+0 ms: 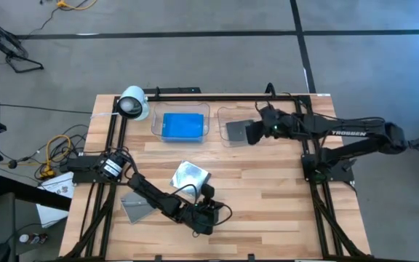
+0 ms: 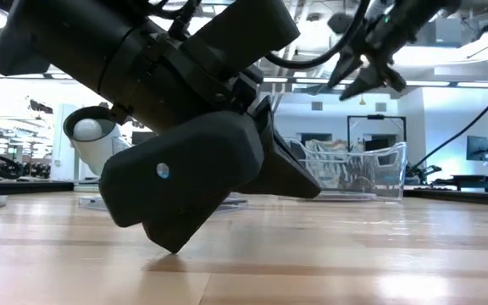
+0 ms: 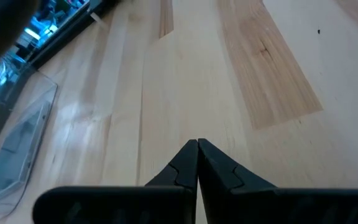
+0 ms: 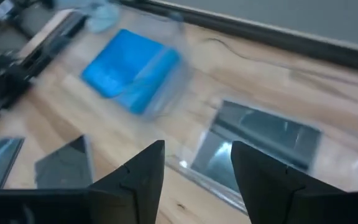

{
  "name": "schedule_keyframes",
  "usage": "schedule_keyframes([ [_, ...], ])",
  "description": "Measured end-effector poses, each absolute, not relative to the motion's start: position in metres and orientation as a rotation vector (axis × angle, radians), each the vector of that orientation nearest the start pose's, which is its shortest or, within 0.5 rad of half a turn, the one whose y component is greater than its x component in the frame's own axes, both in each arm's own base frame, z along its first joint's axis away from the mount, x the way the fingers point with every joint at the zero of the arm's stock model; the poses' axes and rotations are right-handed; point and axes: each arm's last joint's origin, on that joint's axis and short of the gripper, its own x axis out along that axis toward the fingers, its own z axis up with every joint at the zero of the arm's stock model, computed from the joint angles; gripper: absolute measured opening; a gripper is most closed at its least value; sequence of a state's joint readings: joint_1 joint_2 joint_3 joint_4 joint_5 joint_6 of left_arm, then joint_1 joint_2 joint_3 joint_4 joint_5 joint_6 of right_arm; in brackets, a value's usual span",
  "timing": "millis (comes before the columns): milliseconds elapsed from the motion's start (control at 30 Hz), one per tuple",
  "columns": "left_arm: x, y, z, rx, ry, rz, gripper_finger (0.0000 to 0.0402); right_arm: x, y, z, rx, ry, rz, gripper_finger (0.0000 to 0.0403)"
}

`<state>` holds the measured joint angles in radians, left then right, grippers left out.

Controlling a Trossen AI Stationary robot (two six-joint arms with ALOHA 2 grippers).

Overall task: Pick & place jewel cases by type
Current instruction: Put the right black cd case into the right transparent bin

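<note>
My right gripper hangs empty, jaws apart, over the clear tray, a grey case just below. Beyond it, blue cases fill the other tray. Two cases remain beside my closed left gripper.

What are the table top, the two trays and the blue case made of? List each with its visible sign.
Table top: wood, pale planks with grain, lightly glossy.
Left tray and right tray: apparently clear plastic; contents and wood show through the walls.
Blue case: likely translucent plastic, bright and smooth.
</note>
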<state>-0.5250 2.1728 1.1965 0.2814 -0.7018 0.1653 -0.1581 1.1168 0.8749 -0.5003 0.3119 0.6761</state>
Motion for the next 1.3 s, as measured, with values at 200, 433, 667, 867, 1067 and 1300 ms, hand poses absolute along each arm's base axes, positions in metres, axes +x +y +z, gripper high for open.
schedule_keyframes([
  [200,0.370,-0.197,0.111,0.597,0.609,0.135,0.0000,0.228,-0.002,0.282,0.370,0.559,-0.556,0.0177],
  [433,0.351,-0.194,0.162,0.584,0.602,0.249,0.0000,0.235,0.047,0.277,0.184,0.451,-0.434,0.0171],
  [667,0.317,-0.187,0.195,0.478,0.698,0.293,0.0000,0.259,0.084,0.257,0.087,0.418,-0.297,0.0168],
  [867,0.288,-0.167,0.190,0.421,0.958,0.382,0.0000,0.287,0.104,0.219,0.057,0.445,-0.257,0.0168],
  [1067,0.265,-0.145,0.177,0.465,1.189,0.491,0.0000,0.308,0.115,0.182,0.128,0.486,-0.189,0.0159],
  [1300,0.253,-0.120,0.148,0.369,1.341,0.486,0.0000,0.317,0.120,0.158,0.185,0.509,-0.173,0.0147],
])
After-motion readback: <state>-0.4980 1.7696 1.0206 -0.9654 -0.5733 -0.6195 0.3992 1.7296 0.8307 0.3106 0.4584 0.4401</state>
